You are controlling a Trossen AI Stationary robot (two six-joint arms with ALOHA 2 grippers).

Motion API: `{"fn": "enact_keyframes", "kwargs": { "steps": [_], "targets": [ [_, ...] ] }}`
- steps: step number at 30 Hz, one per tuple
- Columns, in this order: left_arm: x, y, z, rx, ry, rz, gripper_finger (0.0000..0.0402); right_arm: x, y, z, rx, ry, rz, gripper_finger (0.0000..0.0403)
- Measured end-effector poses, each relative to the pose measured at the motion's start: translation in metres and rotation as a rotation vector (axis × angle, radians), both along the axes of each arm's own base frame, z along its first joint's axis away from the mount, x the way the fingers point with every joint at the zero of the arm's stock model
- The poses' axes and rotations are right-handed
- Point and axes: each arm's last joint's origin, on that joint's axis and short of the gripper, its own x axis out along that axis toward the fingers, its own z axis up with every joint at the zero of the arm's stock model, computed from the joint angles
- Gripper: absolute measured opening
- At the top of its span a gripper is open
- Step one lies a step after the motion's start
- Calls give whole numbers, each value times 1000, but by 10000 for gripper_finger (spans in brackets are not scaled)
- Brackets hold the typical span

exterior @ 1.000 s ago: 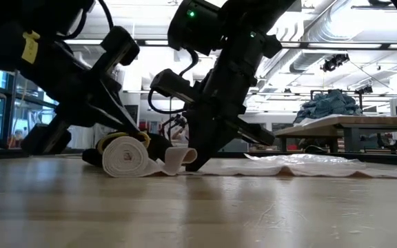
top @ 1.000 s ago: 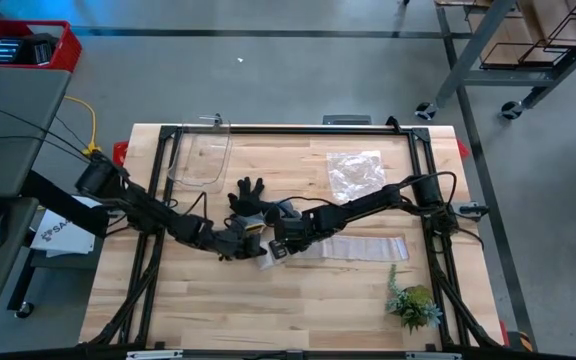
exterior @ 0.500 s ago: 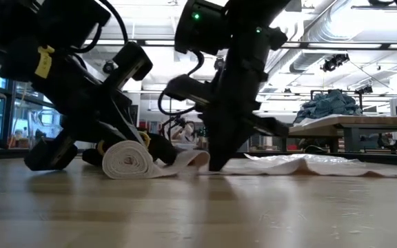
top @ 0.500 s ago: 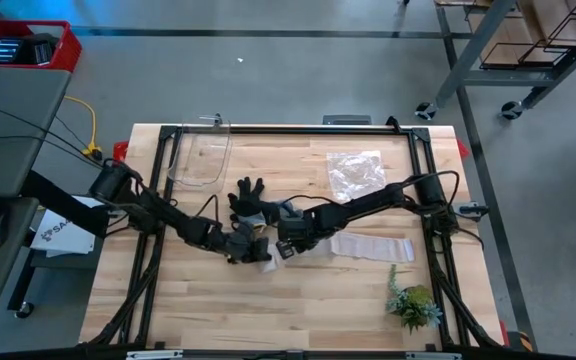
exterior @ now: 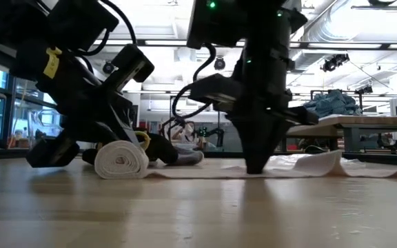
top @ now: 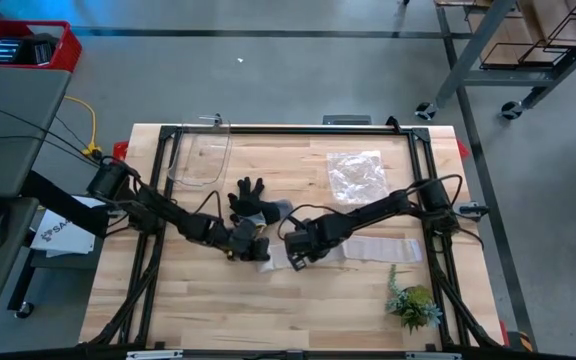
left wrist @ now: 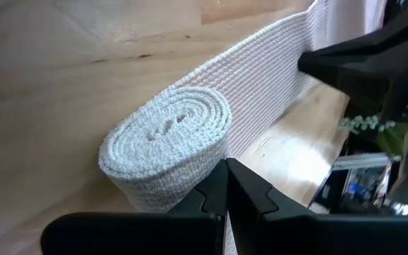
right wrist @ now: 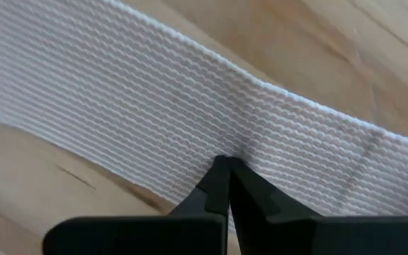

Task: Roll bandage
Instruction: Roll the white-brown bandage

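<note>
The white bandage lies across the table's middle. Its rolled end (top: 259,252) stands on its curved side (exterior: 121,160), and the flat strip (top: 368,246) runs from it toward the table's right edge. My left gripper (top: 244,245) is shut at the roll's left side; it also shows in the left wrist view (left wrist: 227,166). My right gripper (top: 298,256) is shut and points down onto the strip (exterior: 256,165), a short way right of the roll. Right of it the strip rises in a low hump (exterior: 322,160). My left gripper touches the roll's outer winding (left wrist: 190,188) with its shut fingertips, low on the roll, coming slanting down from the table's left. The roll rests on the table. My right gripper presses its shut fingertips down on the flat strip (right wrist: 222,145), about mid-width, from above. The strip lies flat on the table under them.
A black work glove (top: 249,198) lies just beyond the roll. A crinkly clear plastic bag (top: 356,172) lies at the far right, a clear container (top: 200,160) at the far left, and a small green plant (top: 413,303) near the right front. Bare wood lies along the near edge.
My right gripper has slid along the strip toward the table's right edge, away from the roll. The raised fold next to the roll has flattened, and a hump has formed right of the gripper. My left gripper has lowered slightly, staying at the roll.
</note>
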Motion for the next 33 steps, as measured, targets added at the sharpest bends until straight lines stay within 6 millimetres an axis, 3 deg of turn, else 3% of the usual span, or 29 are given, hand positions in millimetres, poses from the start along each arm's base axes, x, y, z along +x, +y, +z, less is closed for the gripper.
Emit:
{"fn": "enact_keyframes", "kwargs": {
  "steps": [11, 25, 33],
  "targets": [
    [-16, 4, 12, 84, 101, -136, 0, -4, 5, 0, -19, 30, 10, 0],
    [-18, 11, 13, 104, 124, -109, 0, 17, 7, 0, 66, -173, -90, 0],
    [-18, 11, 13, 105, 126, -111, 0, 15, 5, 5, 45, -168, -75, 0]
  ]
}}
